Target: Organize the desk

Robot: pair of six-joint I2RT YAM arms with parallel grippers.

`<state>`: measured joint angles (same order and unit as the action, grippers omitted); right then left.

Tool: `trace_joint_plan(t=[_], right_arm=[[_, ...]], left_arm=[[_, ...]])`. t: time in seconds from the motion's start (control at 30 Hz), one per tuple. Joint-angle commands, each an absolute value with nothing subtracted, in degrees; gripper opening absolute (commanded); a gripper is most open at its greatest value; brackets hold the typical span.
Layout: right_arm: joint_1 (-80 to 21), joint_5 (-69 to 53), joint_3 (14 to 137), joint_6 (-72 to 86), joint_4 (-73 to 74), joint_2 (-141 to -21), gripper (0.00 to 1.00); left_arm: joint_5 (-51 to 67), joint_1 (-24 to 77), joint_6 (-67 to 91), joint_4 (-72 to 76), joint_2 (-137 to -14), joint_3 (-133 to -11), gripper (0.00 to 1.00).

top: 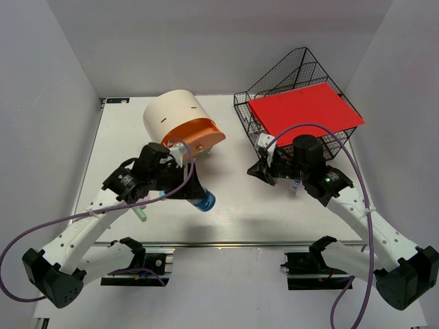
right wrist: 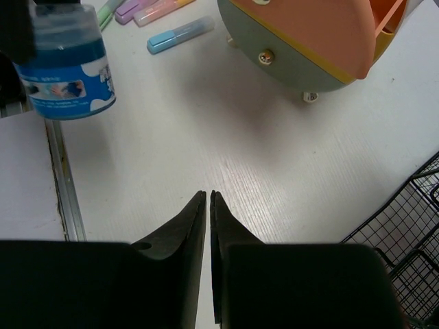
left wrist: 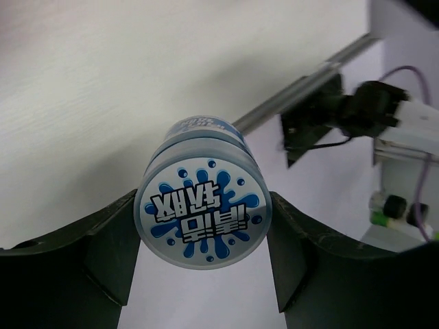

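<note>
The white desk [top: 240, 212] has a silver rail [top: 233, 243] along its near edge. My left gripper [top: 199, 199] is shut on a small blue bottle [top: 204, 201] with a blue-splash label and holds it over the desk's middle-left. In the left wrist view the bottle's round end [left wrist: 201, 218] sits between both fingers [left wrist: 113, 253]. My right gripper [top: 257, 171] is shut and empty, high over the desk in front of the rack. In the right wrist view its jaws [right wrist: 208, 195] are pressed together, and the bottle [right wrist: 65, 62] shows at the top left.
A cream cylindrical drawer box with an orange front [top: 182, 127] lies at the back left. A black wire-mesh rack [top: 295, 89] holds a red folder [top: 305, 110] at the back right. Pastel highlighters [right wrist: 178, 34] lie near the box. A pale pen [top: 140, 214] lies under the left arm.
</note>
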<state>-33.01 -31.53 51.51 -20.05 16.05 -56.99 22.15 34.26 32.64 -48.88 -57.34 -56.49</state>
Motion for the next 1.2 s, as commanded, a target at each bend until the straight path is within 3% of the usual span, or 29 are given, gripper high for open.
trace_joint_plan(t=[0.0,0.37,0.63,0.83,1.17], right_arm=[[-32.78,-31.82,51.42,-20.57,13.62,-55.99,0.12],[-32.26,-31.11,50.8,-20.65,13.36,-54.58,0.11],[-31.99,-31.29,50.36,-21.0,13.27,-54.67,0.11],[-31.9,-30.94,50.01,-21.18,13.01,-54.41,0.11],[-31.99,-30.94,49.83,-21.09,12.92,-54.49,0.11]], left_arm=[[30.33,34.37,29.88,-41.32,-57.3,-65.37,0.0],[12.93,34.37,29.97,-48.95,-77.93,-102.63,0.0],[-6.49,34.37,30.58,-64.23,-92.36,-127.76,0.0],[-14.58,34.37,31.29,-68.64,-94.66,-127.79,0.0],[-16.53,34.37,30.76,-73.38,-96.59,-126.13,0.0]])
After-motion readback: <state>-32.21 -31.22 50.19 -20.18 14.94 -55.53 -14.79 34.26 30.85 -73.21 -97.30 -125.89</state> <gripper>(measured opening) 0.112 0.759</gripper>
